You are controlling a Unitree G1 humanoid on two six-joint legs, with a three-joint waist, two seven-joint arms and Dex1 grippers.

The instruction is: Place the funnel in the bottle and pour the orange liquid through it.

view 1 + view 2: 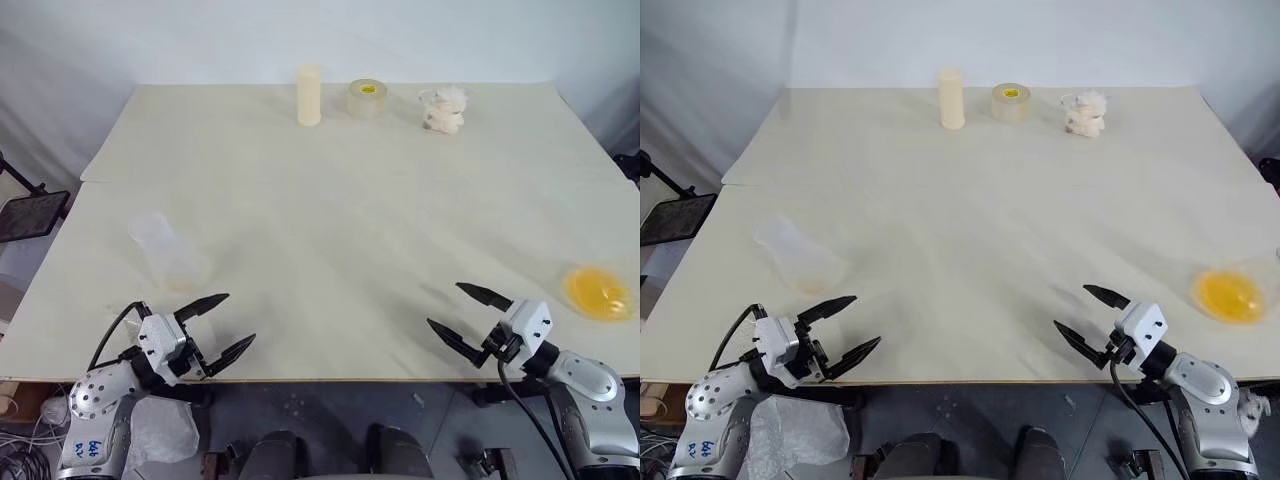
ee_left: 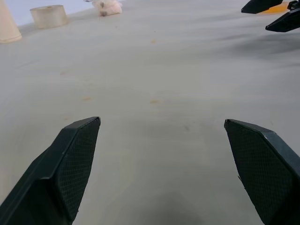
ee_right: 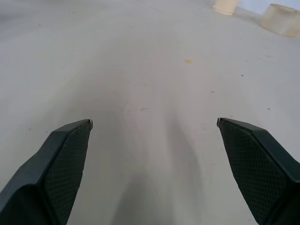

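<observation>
Flanking bare table (image 1: 330,230), both grippers gape.

Bottle (image 1: 800,258) on table (image 1: 970,200)

The table (image 1: 330,220) is carrying everything. The bottle (image 1: 165,252) is sitting near the front left, just behind the left gripper (image 1: 225,327). The orange liquid (image 1: 597,292) is lying at the right edge, right of the right gripper (image 1: 458,312). Along the far edge, a cylinder (image 1: 309,96) is standing left of a tape roll (image 1: 367,98), with a crumpled wad (image 1: 443,109) right of that.
</observation>
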